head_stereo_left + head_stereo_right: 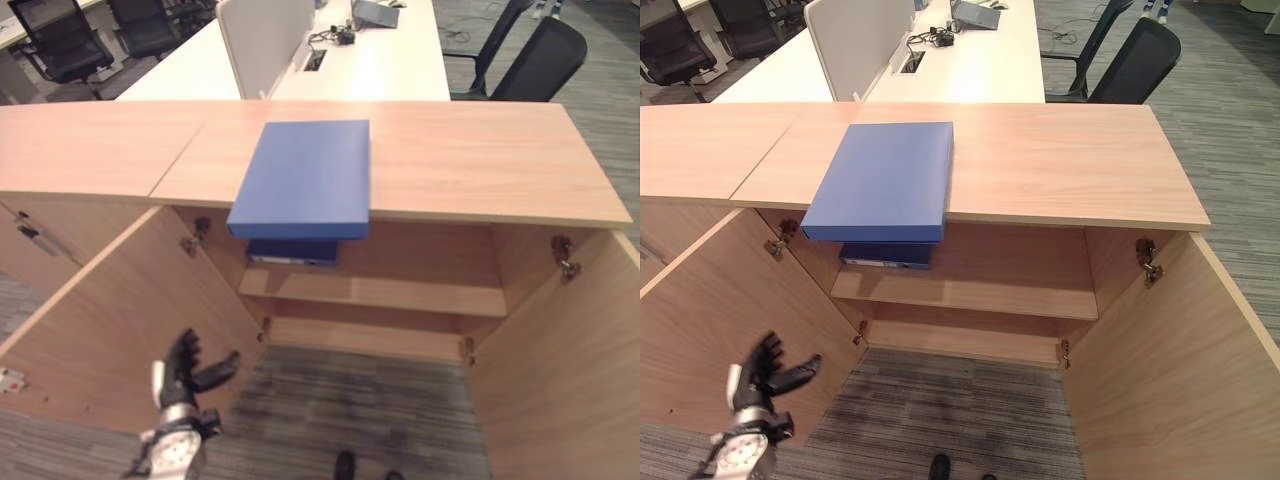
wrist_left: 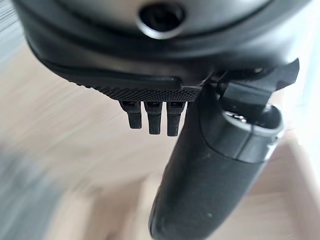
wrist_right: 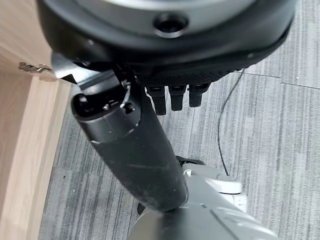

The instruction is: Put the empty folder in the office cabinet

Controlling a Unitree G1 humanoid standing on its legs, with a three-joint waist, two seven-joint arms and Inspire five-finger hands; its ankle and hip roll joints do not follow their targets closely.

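Note:
A blue folder (image 1: 305, 178) lies flat on the wooden top of the office cabinet (image 1: 480, 160), its near end jutting over the front edge. Both cabinet doors stand wide open. On the inner shelf (image 1: 400, 292) another dark blue folder (image 1: 292, 252) lies right under the overhang. My left hand (image 1: 185, 375) hovers low in front of the open left door (image 1: 110, 320), fingers spread, open and holding nothing. In the left wrist view the hand (image 2: 150, 92) faces that wooden door. My right hand (image 3: 172, 95) hangs over the carpet beside the right door, fingers relaxed and empty.
The open right door (image 1: 565, 370) flanks the cabinet opening. Striped grey carpet (image 1: 350, 410) lies between the doors. Behind the cabinet stands a white desk (image 1: 380, 70) with a divider panel (image 1: 262, 40), and black office chairs (image 1: 540, 55) on both sides.

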